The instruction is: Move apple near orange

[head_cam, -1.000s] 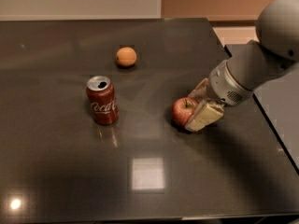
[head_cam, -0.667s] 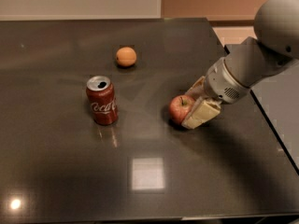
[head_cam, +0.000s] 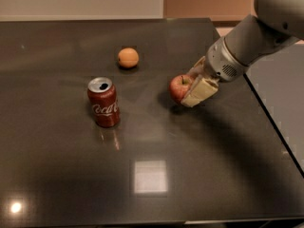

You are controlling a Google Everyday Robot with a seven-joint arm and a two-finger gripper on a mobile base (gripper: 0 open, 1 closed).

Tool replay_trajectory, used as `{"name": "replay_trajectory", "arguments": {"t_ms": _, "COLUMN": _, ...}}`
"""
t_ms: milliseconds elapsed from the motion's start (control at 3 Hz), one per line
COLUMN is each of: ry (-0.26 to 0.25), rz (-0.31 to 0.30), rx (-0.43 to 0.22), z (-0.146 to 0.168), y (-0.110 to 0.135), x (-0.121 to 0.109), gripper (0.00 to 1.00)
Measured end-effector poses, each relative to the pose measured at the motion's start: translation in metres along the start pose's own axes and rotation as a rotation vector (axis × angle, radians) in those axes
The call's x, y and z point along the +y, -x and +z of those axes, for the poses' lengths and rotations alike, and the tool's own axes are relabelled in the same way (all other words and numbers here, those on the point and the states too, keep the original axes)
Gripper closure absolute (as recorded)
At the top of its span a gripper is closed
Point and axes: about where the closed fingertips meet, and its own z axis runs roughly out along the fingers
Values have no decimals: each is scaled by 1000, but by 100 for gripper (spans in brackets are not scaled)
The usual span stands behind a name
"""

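- Red apple sits right of the desk's centre, with the gripper clasped around it. One pale finger pad lies across its near right side and the other reaches round behind.
- Judged from that hold, the grasp is made and the carrying step is in hand. Whether the apple is clear of the desk or resting on it cannot be told, though a dark shadow lies just under it.
- The orange lies farther back and to the left, apart from the apple, with bare dark surface between the two.
- The next move probably calls for a leftward and slightly rearward carry, ending just beside the orange without bumping it, since a round fruit would roll at a nudge. The release should come low, so the apple settles rather than rolls off.
- A red cola can stands upright, opened, nearer the front and left of the apple. It is off the direct line to the orange, so it should not block the way, but a low sweep too far forward could clip it.
- The grey arm comes in from the right edge, over the desk's right side.
- Bright ceiling reflections show on the glossy top near the front; nothing else stands on it.
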Motion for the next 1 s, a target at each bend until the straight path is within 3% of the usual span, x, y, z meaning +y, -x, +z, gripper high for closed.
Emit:
{"name": "replay_trajectory", "arguments": {"t_ms": 667, "ry": -81, "rz": 10, "rx": -14, "z": 12, "y": 19, "x": -76, "gripper": 100}}
{"name": "replay_trajectory", "arguments": {"t_ms": 1000, "ry": -88, "rz": 24, "rx": -25, "z": 32, "y": 29, "x": -103, "gripper": 100}}
